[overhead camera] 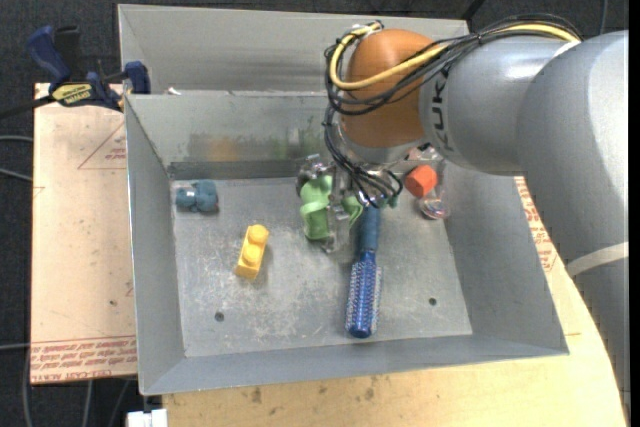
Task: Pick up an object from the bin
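Currently at the grasp step, as judged from position. Tool (345, 200) sits low over the floor of the bin (300, 320), near the middle of the frame, under the arm's orange wrist cover.

- Light green plastic thing (318, 205) lies just at the tool's left, touching or nearly touching it.
- Tool state (apart, together, or clamped on the green thing) cannot be told; wrist and cables hide it.
- Blue hairbrush (363, 287) lies just below the tool, handle end toward it and bristle head toward the lower edge.
- Orange-red piece (421, 180) is near, to the right.
- Yellow block (252, 250) and grey-blue piece (197, 198) lie well apart at left.

Likely target is the green thing. The next move calls for a firm closure on it, then a straight lift. The brush handle lies close enough to snag.
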{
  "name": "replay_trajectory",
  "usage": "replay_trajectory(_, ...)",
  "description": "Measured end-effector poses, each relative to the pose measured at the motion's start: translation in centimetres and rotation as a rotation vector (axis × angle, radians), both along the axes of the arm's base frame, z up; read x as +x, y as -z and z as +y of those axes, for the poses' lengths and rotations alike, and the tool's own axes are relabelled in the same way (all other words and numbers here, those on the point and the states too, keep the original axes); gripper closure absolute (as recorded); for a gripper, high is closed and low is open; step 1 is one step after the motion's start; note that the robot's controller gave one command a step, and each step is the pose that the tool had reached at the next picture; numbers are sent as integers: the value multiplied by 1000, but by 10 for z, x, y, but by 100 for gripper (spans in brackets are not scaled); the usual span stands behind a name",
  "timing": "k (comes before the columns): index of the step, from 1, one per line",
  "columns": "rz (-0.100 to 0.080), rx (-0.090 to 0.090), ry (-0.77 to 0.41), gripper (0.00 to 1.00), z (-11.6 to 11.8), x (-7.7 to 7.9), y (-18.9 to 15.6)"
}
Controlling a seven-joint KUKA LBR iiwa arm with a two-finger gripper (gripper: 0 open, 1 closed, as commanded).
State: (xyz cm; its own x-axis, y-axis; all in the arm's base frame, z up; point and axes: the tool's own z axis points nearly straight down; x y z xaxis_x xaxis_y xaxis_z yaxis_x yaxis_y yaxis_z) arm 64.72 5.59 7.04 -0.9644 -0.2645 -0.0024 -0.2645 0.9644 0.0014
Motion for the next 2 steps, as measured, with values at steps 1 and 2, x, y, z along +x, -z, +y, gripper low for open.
replay_trajectory(1, 0, 0, 2, 100, 0, 0, 0)
replay_trajectory(2, -1, -1, -37, 100, 9, -88, -102)
